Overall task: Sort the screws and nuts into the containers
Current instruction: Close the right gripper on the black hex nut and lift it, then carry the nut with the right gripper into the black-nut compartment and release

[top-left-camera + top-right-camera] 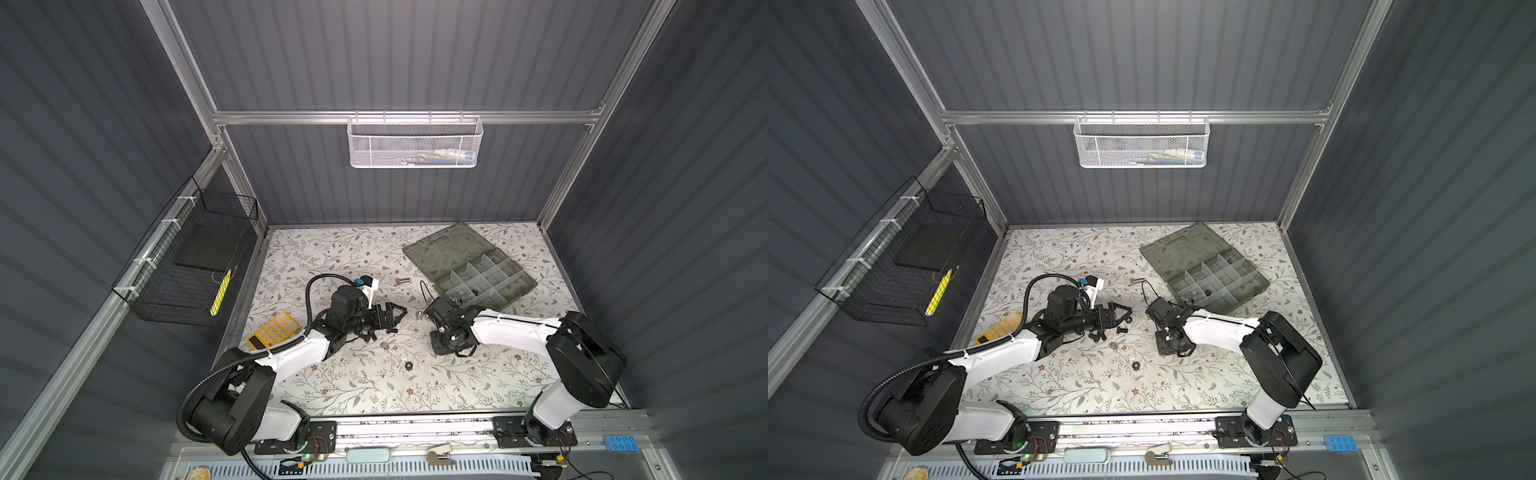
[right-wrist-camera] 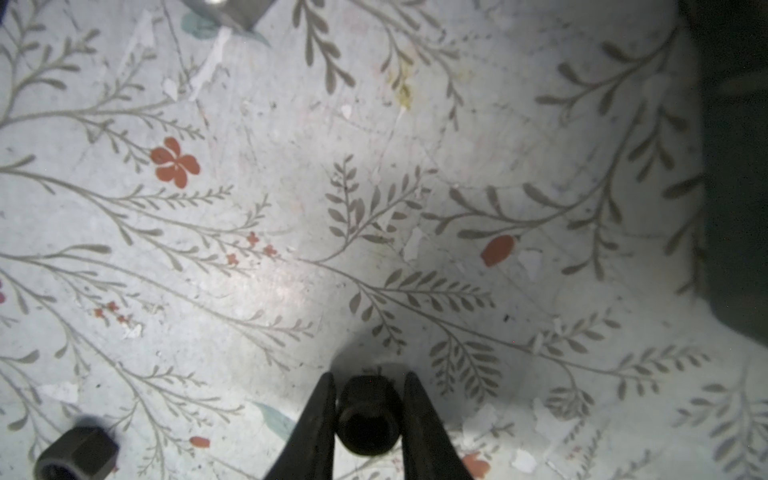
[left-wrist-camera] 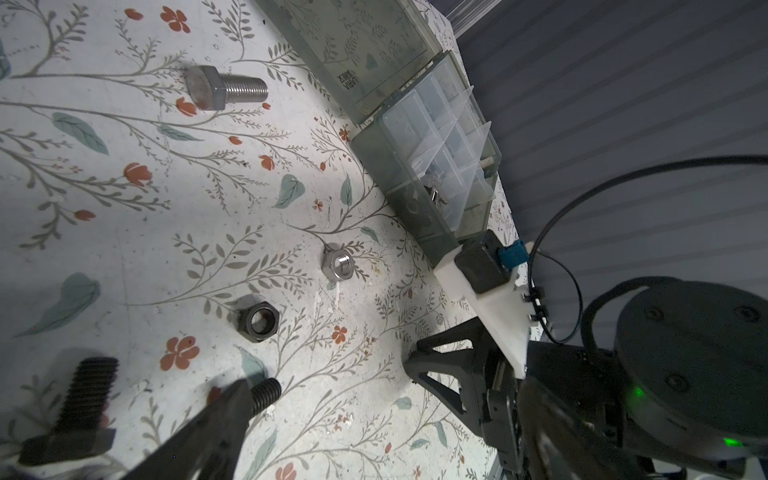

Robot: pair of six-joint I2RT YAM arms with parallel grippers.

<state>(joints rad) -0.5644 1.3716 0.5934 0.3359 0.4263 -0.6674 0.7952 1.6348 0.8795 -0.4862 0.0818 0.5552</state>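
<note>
Right wrist view, looking down the right gripper [image 2: 369, 376] onto a flower-patterned table [image 2: 257, 216]. Its two dark fingers [image 2: 320, 419] are clenched against opposite sides of a black nut [image 2: 368, 415], which sits squarely between the tips. The nut's hole faces up along the fingers, so there is no long axis to line up. Whether the nut has left the table cannot be told.

A second black nut [image 2: 77, 455] lies off to one side of the jaws, well apart. On the opposite side a dark wall, probably the organizer case [image 2: 735, 187], stands near. Ahead of the jaws the table is mostly bare.

In a top view the organizer case [image 1: 449, 249] lies open just beyond the right wrist, its compartments [image 1: 498, 272] facing up. The right arm is clearly the nearer one to it. The likely next move is a straight lift, then a short carry sideways over the case rim. The rim and the thin dividers are the edges to clear.

The left gripper [image 1: 400, 318] hangs spread wide, grasping nothing, facing the right jaws across a small gap. In the left wrist view a black bolt [image 3: 79, 407] lies beside its finger, and a silver nut [image 3: 338, 264] and silver bolt [image 3: 224, 88] lie loose ahead of it.
</note>
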